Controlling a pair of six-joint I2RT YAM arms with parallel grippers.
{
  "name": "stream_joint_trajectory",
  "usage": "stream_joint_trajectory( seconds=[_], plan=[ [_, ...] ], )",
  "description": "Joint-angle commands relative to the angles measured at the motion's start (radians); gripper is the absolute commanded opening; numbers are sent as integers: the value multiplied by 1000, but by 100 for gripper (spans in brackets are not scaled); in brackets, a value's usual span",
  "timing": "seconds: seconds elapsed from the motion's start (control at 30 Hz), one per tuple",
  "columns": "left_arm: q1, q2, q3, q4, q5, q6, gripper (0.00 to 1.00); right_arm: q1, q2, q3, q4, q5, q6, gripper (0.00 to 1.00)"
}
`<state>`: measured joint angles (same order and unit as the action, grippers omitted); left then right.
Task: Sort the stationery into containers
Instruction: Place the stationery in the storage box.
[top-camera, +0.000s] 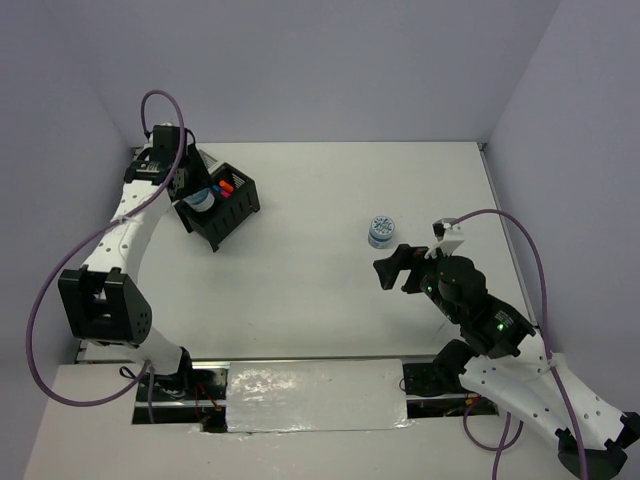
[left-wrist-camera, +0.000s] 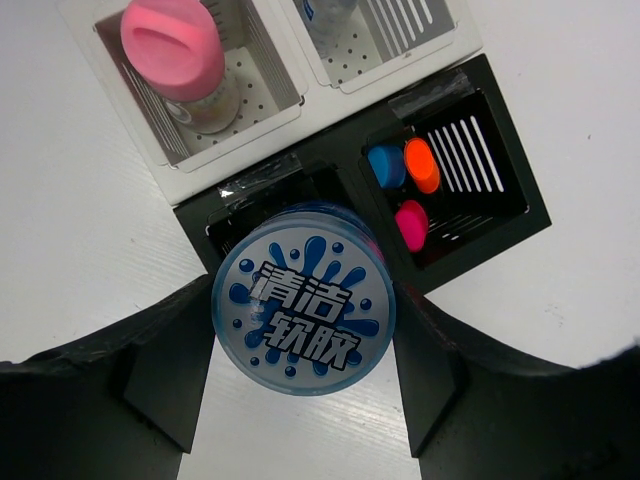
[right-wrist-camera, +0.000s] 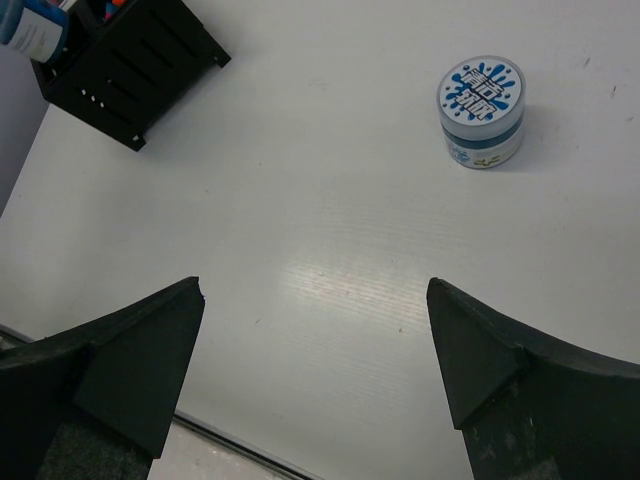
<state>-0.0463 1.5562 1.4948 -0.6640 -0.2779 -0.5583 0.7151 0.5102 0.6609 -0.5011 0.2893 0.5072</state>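
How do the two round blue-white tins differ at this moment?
The held tin is clamped by the left gripper; the loose tin is touched by nothing. The held tin is over the black organiser; the loose tin stands upright on the table. Both have the same blue splash lid.

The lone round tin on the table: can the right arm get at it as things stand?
Probably yes: the right gripper is open, and only bare table lies between it and the tin.

Text check | you can read 清洁软胶 on the lid of the blue-white tin (left-wrist-camera: 303, 312) | second tin (right-wrist-camera: 481, 110): same splash print, characters too small for you to read
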Motion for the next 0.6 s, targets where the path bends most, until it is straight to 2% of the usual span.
stream_joint_trajectory(
  seconds=[0.0, 0.33, 0.47, 0.57],
  plan=[
    [6, 5, -8, 70, 19, -28, 0, -5, 1, -4, 47, -9, -18, 100],
    [13, 18, 1, 52, -12, -41, 0, -5, -18, -14, 53, -21, -19, 100],
    [11, 21, -7, 52, -20, -38, 7, -5, -15, -6, 49, -18, -18, 100],
    [13, 30, -7, 49, -18, -37, 9, -5, -18, -7, 50, -19, -18, 100]
  ],
)
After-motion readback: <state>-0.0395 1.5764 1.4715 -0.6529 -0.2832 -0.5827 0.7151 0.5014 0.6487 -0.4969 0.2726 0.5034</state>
